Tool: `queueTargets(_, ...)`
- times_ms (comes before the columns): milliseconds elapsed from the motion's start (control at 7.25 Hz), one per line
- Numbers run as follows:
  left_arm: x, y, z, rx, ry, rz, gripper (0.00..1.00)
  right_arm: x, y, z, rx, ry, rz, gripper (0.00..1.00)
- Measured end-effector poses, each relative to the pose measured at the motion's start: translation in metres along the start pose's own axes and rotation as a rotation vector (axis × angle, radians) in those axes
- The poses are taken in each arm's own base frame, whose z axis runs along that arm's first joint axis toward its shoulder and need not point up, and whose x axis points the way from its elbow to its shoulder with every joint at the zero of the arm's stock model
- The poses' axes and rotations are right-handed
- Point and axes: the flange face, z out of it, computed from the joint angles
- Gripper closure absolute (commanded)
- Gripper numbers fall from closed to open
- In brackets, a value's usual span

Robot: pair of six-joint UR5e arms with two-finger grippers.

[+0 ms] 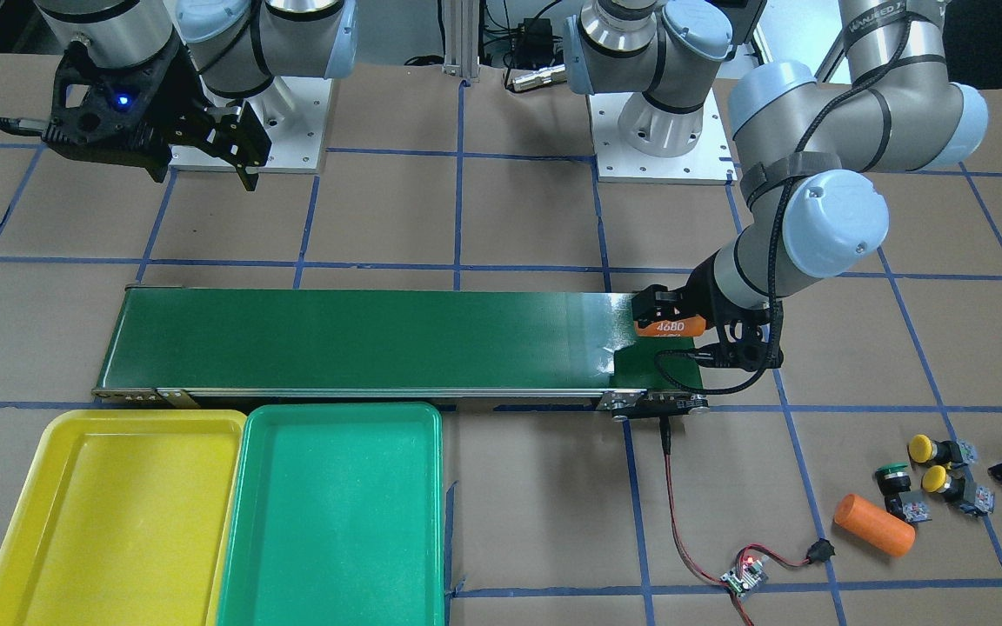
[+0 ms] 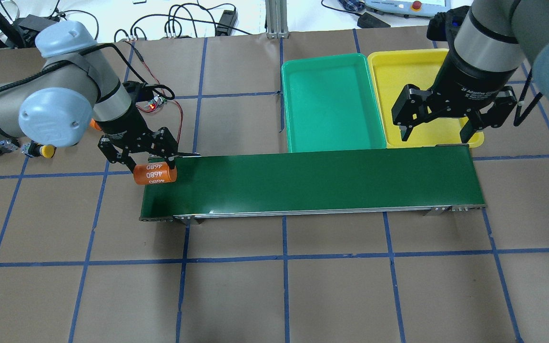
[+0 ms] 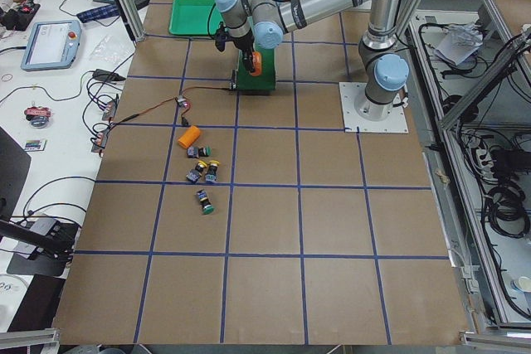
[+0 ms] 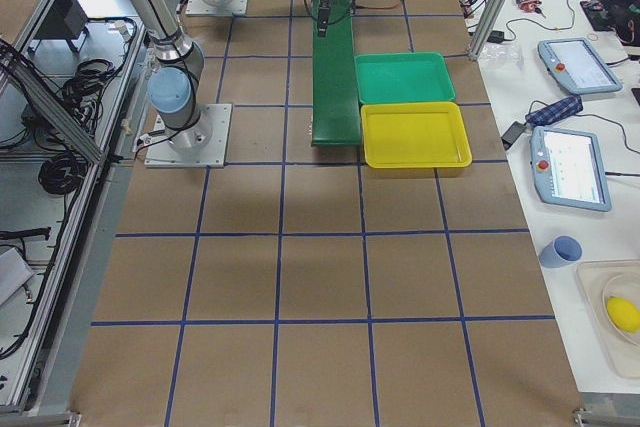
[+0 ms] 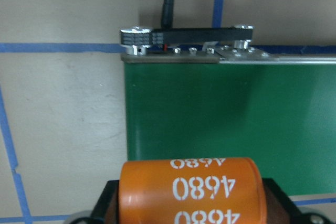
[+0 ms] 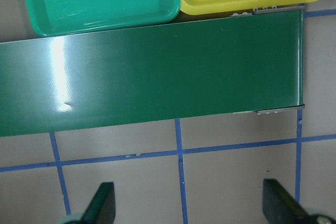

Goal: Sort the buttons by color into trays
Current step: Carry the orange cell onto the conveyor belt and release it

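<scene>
I get bright, even overhead light, shadows soft. White glare streak on the conveyor belt (image 6: 152,77) in my right wrist view, sheen on the green tray (image 1: 336,513). The orange cylinder (image 5: 189,190) close up looks slightly soft.

There were four buttons on the worktop: two yellow buttons (image 1: 925,448) and two green buttons (image 1: 891,472). There were two trays, one yellow tray (image 1: 118,522) and one green tray (image 1: 336,522), two orange cylinders (image 1: 873,524) and one conveyor belt (image 1: 362,339).

The conveyor belt (image 2: 312,181) runs along the table's (image 2: 274,295) middle. Two trays (image 2: 331,105) lie side by side against its operators' side, at the robot's right end. Beyond the other end, buttons (image 1: 936,449) cluster beside a loose cylinder (image 1: 873,524); a second cylinder (image 2: 155,174) hangs over that end.
</scene>
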Motion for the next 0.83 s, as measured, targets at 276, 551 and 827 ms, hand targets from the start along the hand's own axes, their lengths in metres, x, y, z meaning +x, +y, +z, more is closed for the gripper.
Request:
queueTargets(276,0.004,0.003,0.020,-0.004,0.001,0.000,0.00,0.001,-0.002,0.003,-0.003,0.000,0.001,0.00)
queueTargets(551,0.004,0.007,0.030,-0.002,0.000,0.000,0.00,0.002,-0.003,0.004,-0.003,0.000,0.003,0.00)
queueTargets(827,0.002,0.002,0.005,0.055,0.002,0.001,0.00,0.002,-0.003,0.005,-0.004,0.000,0.001,0.00)
